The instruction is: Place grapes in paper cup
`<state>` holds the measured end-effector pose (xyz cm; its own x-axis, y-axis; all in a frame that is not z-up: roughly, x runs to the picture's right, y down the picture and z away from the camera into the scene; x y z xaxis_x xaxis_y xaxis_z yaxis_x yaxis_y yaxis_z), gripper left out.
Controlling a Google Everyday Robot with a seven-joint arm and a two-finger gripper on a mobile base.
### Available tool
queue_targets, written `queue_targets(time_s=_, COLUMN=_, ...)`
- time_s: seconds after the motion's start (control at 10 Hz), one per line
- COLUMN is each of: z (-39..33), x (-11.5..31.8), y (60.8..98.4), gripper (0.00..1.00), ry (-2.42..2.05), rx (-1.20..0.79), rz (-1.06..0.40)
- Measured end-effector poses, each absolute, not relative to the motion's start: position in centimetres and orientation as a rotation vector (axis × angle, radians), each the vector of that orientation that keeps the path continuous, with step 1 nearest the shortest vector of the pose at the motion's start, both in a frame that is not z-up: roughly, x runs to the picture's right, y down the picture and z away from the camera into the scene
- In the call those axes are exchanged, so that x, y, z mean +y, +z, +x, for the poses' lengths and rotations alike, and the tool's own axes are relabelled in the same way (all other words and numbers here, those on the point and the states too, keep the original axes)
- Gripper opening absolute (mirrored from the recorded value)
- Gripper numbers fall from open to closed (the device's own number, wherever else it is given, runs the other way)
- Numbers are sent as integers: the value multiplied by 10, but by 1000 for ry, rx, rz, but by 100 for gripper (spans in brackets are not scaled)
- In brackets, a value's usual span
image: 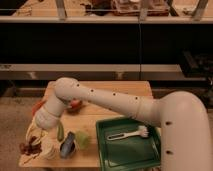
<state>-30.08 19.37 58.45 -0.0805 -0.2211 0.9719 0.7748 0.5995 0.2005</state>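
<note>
Gripper (33,137) is above the near-left corner of the table (120,89), arm reaching in from the right. Cannot tell from this view how it is set or whether it grips anything.

Grapes (28,147) are at the near-left edge, by the gripper tip, dark red cluster, seemingly touching or just beside it. Cup (48,149) stands just right of the grapes, near the edge, partly hidden by the wrist.

Risks, judged from the layout:
- Grapes are close to the table edge; a sideways nudge could send them off it.
- Cup is light and right beside the gripper; the wrist could tip or shove it as the arm moves.
- A loose bunch may shed berries or slip if pinched by 1 berry rather than the stem.
- Crowding: green pepper (60,132), dark cup (67,145) and green cup (82,139) stand just right of the cup, so a wide swing could knock them.

Green tray (150,155) with a brush (129,134) is well apart on the right, no risk. Orange fruit (75,104) is farther back.

No brands, labels or writing readable anywhere.
</note>
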Motion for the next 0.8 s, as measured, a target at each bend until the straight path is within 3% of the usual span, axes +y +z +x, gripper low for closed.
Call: queue_targets(time_s=0.8, z=-293, x=204, y=619, gripper=0, ry=-835, rx=-1398, rz=-539)
